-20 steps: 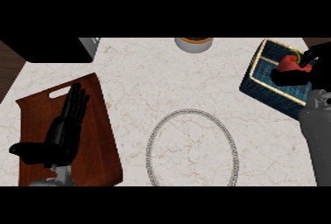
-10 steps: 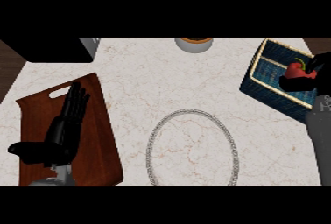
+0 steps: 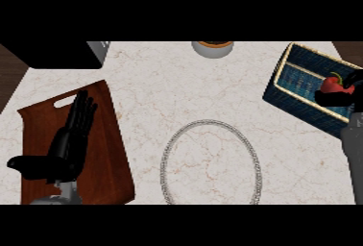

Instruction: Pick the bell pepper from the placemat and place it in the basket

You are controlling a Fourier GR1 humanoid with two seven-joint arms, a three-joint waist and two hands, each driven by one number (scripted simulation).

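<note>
The pepper [image 3: 332, 84], red with a green stem, is seen above the basket [image 3: 297, 72]. It is held by the right hand [image 3: 339, 98], whose dark fingers are curled round its lower part. The basket is set at the far right corner of the desk [image 3: 184, 96]. Left of the basket, mid-desk, lies the oval placemat [image 3: 211, 162]. Further left, the left hand [image 3: 67, 139] is laid with straight fingers over a wooden board [image 3: 106, 163]. A bowl [image 3: 212, 47] is partly shown at the far edge.
</note>
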